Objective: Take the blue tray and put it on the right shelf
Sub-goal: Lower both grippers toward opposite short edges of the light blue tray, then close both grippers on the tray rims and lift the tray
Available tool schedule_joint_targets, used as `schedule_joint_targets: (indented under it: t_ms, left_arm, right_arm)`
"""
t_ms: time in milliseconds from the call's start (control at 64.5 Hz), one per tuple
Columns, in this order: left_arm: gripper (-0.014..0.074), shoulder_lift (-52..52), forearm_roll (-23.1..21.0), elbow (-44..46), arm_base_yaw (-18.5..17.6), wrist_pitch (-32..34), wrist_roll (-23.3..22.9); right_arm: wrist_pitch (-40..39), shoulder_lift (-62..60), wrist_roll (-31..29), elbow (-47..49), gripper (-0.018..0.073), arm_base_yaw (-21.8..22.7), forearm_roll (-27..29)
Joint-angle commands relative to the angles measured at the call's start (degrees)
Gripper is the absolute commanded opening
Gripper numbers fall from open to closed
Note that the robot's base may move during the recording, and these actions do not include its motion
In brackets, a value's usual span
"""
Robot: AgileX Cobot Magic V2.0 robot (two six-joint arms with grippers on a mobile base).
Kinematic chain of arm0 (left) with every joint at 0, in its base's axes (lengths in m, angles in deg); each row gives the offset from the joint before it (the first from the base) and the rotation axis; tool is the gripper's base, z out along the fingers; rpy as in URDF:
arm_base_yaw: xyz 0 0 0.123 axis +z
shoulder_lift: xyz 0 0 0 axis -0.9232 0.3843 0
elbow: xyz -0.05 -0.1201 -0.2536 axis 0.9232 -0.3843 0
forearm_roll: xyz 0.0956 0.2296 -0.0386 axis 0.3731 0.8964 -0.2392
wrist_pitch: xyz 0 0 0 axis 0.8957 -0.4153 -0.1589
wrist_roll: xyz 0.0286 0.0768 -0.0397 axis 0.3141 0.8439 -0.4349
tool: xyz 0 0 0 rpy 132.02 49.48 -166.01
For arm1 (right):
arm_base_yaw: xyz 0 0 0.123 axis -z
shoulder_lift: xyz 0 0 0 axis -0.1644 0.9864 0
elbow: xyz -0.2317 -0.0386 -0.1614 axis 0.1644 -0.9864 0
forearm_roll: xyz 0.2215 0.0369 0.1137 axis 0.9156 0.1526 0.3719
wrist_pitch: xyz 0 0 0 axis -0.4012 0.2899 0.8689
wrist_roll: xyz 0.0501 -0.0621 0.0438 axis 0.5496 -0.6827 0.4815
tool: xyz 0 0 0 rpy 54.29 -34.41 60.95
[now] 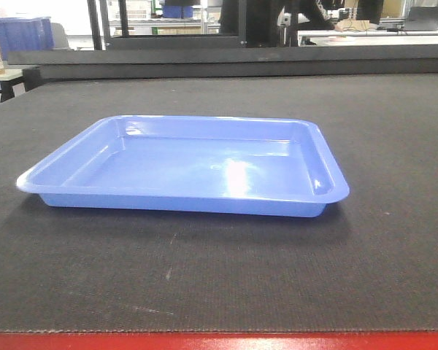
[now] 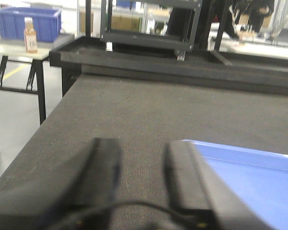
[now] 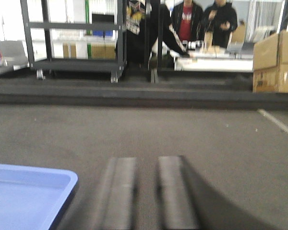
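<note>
— Was the light good?
— Bright and even, from overhead. The blue tray [image 1: 182,164] carried a white glare patch on its floor and threw a soft shadow onto the worktop [image 1: 219,277] in front.
— And the sharpness?
— The front view was crisp. Both wrist views were soft, the jaws near the lens blurred, the distance washed out.

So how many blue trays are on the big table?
1. The blue tray lies flat in the middle of the dark table. Both wrist cameras see that same one; none looks hidden.
</note>
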Motion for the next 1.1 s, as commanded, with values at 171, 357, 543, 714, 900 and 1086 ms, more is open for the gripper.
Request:
schedule_joint_targets:
  t_ms: [171,357,543,714,900,1086]
  left_arm:
    - [0.0387,17.5,-0.6,7.4,-2.3,2.4,4.8]
    - [0.0387,31.1,-0.6,17.8,-11.8,-6.9,4.9]
    - [0.0414,46.7,-0.5,29.3,-16.6,-16.1,4.9]
    - [0.0453,60.1,0.1,39.1,-16.3,-18.7,4.8]
    - [0.0454,71.7,0.4,47.6,-16.1,-21.6,1.1]
    - [0.0454,82.5,5.4,54.6,-15.9,-28.8,-2.5]
  right_arm:
    - [-5.1,19.1,0.1,8.7,0.0631,-5.1,0.4]
    - [2.2,32.2,0.1,19.8,0.0631,-16.6,1.3]
    - [15.2,48.0,0.7,32.2,0.0631,-22.4,3.9]
    - [25.0,61.1,7.8,43.4,0.0631,-22.3,3.0]
    - [29.1,73.1,14.2,51.6,0.0631,-22.3,0.9]
    - [33.5,82.9,20.3,57.0,0.0631,-22.3,-4.1]
